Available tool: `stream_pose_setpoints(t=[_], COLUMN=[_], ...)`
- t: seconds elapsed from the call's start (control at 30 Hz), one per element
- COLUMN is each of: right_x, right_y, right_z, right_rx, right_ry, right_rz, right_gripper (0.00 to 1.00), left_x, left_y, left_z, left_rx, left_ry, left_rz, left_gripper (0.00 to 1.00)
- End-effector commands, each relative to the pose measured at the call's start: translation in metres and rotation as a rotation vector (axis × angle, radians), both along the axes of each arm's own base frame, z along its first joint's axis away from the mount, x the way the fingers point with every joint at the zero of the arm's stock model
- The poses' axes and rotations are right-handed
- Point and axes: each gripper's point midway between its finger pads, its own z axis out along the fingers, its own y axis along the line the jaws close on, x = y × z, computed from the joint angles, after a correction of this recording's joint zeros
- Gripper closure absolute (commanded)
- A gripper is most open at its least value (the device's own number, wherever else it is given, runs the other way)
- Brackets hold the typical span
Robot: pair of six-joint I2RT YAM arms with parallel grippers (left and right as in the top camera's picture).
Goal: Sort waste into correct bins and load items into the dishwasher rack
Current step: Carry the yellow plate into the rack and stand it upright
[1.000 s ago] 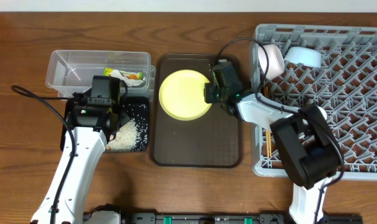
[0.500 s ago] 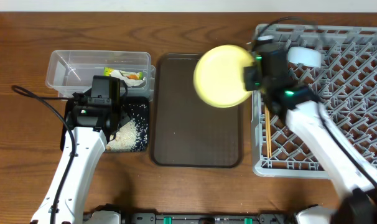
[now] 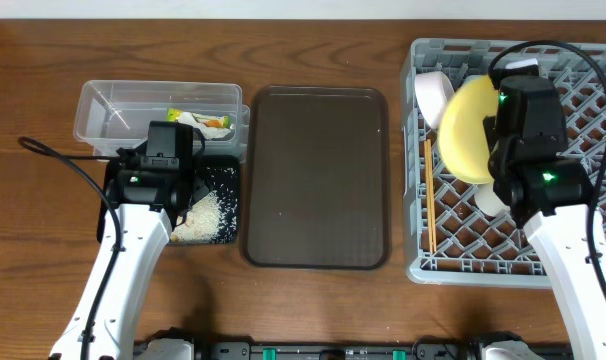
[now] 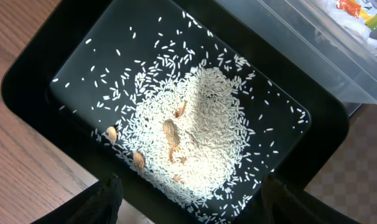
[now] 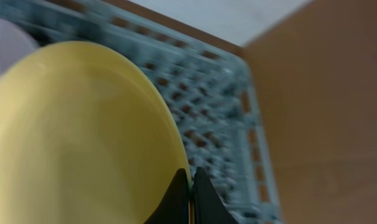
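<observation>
My right gripper (image 3: pixel 498 128) is shut on the rim of the yellow plate (image 3: pixel 465 130) and holds it tilted on edge over the grey dishwasher rack (image 3: pixel 483 270). In the right wrist view the fingers (image 5: pixel 190 193) pinch the plate (image 5: pixel 83 137) above the rack (image 5: pixel 216 106). A white bowl (image 3: pixel 433 97), chopsticks (image 3: pixel 430 210) and a small white cup (image 3: pixel 488 202) are in the rack. The light blue bowl is hidden. My left gripper (image 4: pixel 191 211) is open above the black tray (image 4: pixel 70 56), which holds rice (image 4: pixel 204 130). The snack wrapper (image 3: pixel 209 122) lies in the clear tub (image 3: pixel 113 100).
The dark brown serving tray (image 3: pixel 318 180) lies bare between the bins and the rack. A few peanuts (image 4: pixel 170 132) lie in the rice. The black tray (image 3: pixel 225 180) sits just in front of the clear tub. Wooden tabletop surrounds everything.
My right arm lifted the yellow plate off the brown serving tray and carried it right, over the rack, tipping it on edge. The left arm has not moved.
</observation>
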Motion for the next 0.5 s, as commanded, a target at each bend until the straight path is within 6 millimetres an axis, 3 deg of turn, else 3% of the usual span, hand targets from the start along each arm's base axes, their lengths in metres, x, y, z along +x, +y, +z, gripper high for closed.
stream_pose_setpoints(t=[0.0, 0.37, 0.47], right_x=[-0.009, -0.001, 0.007], right_y=[-0.025, -0.017, -0.001], right_z=[0.006, -0.04, -0.055], right_rx=[-0.143, -0.107, 0.002], right_ry=[0.044, 0.171, 0.17], right_rz=[-0.095, -0.086, -0.034], right_gripper=[0.99, 0.99, 0.99], left_x=[-0.002, -0.002, -0.002], left_y=[0.002, 0.002, 0.002], left_z=[-0.002, -0.002, -0.002], left_rx=[0.001, 0.001, 0.001], left_ry=[0.004, 0.004, 0.004], left_rz=[0.017, 0.017, 0.017], left_gripper=[0.25, 0.25, 0.25])
